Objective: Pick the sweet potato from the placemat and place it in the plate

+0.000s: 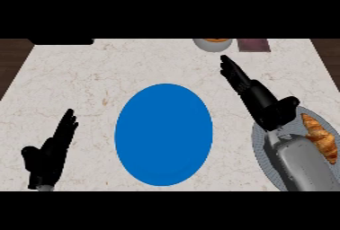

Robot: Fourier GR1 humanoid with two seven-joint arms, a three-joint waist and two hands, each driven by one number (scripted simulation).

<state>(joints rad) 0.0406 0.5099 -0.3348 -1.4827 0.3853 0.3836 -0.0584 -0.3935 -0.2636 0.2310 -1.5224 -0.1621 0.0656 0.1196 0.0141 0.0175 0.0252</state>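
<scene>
The orange-brown croissant [320, 137] lies on the grey round placemat [260, 149] at the right edge of the counter. Just left of it, my right forearm crosses the placemat. My right hand [256, 95] stretches beyond the mat toward the back of the counter, fingers straight and open, holding nothing and not touching the croissant. The blue plate [164, 134] sits in the middle of the counter with nothing on it. My left hand [51, 150] rests open at the lower left, fingers up, left of the plate.
A white bowl [213, 44] with something orange in it stands at the back edge, next to a dark maroon object [253, 44]. A black object [61, 41] lies at the back left corner. The marble counter ends in dark strips at left and right.
</scene>
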